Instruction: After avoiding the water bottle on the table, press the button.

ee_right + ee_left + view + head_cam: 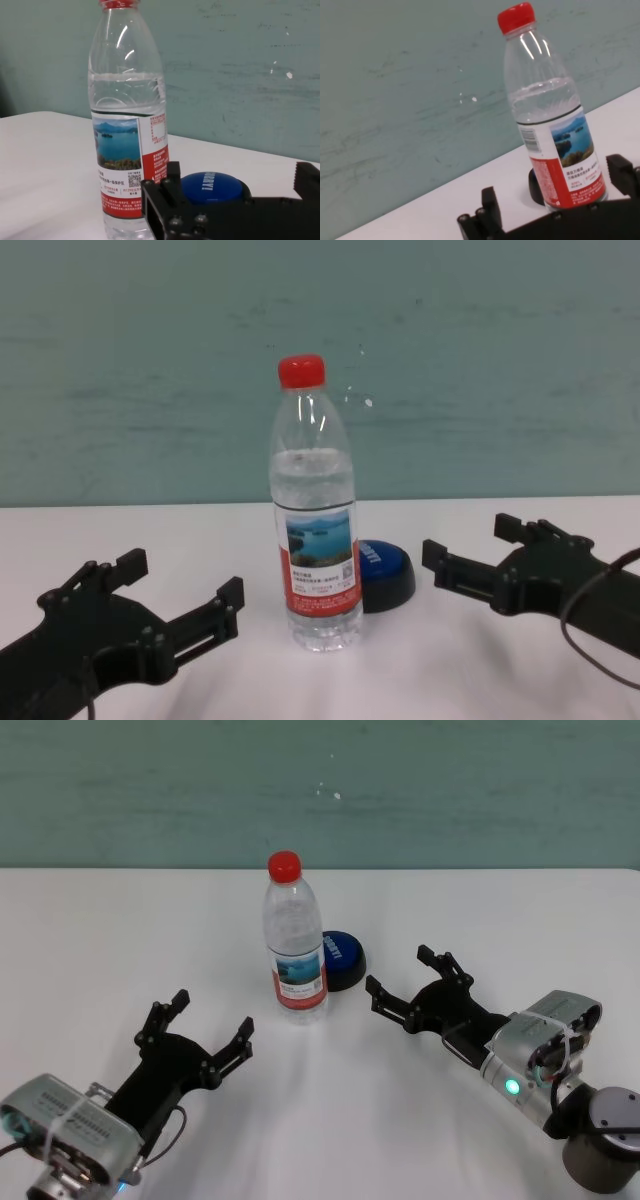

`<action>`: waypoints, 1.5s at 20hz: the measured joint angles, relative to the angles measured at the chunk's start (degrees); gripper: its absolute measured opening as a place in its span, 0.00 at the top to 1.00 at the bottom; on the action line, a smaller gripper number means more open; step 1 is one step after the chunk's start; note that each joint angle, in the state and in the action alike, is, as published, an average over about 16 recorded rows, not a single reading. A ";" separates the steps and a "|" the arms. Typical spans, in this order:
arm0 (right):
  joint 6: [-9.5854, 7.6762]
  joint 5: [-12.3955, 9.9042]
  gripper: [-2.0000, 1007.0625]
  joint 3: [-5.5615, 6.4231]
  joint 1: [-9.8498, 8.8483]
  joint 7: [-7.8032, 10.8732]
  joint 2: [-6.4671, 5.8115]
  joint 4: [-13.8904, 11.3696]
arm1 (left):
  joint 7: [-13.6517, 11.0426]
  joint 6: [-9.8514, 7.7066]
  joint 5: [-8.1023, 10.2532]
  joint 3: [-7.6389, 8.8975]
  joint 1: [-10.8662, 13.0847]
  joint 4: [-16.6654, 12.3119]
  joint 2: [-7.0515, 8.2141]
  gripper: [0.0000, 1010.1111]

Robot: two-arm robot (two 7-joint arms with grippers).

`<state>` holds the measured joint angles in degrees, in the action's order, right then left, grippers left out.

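The low blue dome button [338,953] on its black base sat on the white table [80,940], partly behind the upright clear plastic bottle [295,946], red-capped and nearly full of water. The right gripper [408,982], wide open and empty, pointed at the button; the left gripper [208,1023] lay open, empty, nearer.

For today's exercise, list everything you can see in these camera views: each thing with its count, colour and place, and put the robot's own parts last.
water bottle: one, clear with red cap and blue-and-red label, upright mid-table.
button: one, blue dome on black base, just behind the bottle toward the robot's right, partly hidden by it.
table: one, white, across the whole foreground.
wall: one, teal-green, behind the table.
left pincer: one, black, open, low over the table near the robot's left.
right pincer: one, black, open, right of the button, pointing toward it.
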<state>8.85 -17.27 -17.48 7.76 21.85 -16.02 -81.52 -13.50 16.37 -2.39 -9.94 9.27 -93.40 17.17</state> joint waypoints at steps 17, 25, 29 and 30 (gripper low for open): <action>3.31 -1.46 0.00 1.60 -4.27 1.38 -1.83 -2.61 | 0.00 0.00 0.00 0.00 0.00 0.00 0.00 0.01; 4.82 -1.77 0.00 1.57 -5.16 2.26 -1.92 -1.72 | 0.00 0.00 0.00 0.00 0.00 0.00 0.00 0.01; 5.51 -1.90 0.00 1.50 -4.95 2.61 -1.63 -0.44 | 0.00 0.00 0.00 0.00 0.00 0.00 0.00 0.01; 5.65 -1.99 0.00 1.50 -4.87 2.70 -1.54 -0.09 | 0.00 0.00 0.00 0.00 0.00 0.00 0.00 0.01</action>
<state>14.50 -19.25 -15.98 2.90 24.56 -17.56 -81.61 -13.50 16.36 -2.40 -9.94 9.27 -93.40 17.17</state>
